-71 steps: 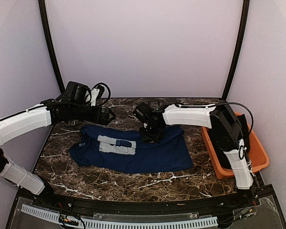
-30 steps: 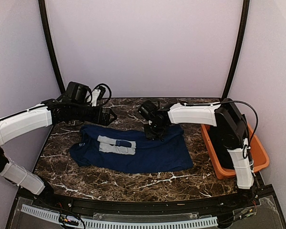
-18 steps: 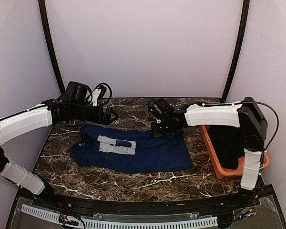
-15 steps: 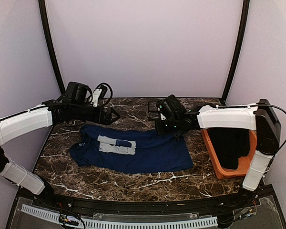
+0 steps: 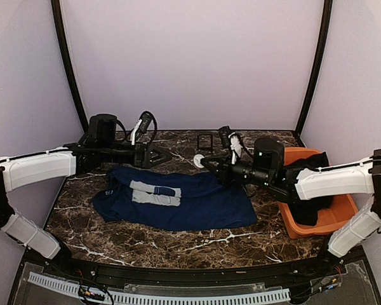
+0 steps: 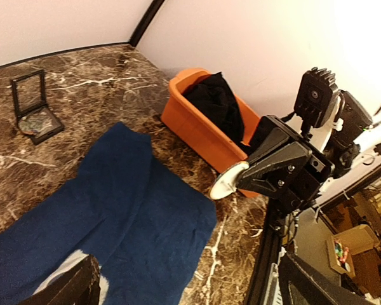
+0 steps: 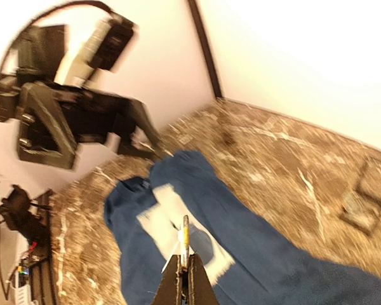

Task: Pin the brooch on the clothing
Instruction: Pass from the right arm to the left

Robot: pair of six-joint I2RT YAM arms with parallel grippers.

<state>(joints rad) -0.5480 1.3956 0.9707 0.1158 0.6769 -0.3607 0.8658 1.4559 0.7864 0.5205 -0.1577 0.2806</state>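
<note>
Top external, right end effector (image 5: 206, 161) clamped on brooch (image 5: 198, 159) near far edge of clothing (image 5: 178, 200), left end effector (image 5: 151, 154) spread wide

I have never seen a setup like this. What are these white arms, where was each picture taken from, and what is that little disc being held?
These are two robot arms bolted at the near edge of a marble table, each ending in a two-fingered pincer. One picture looks down from above and behind them; the other two come from a camera on each wrist. On the table lies a navy T-shirt with a pale print. Behind it sits a small open black case; at the right an orange bin holds a black garment. The right pincer is shut on the disc, a brooch, held in the air. The left pincer is open and empty.
</note>
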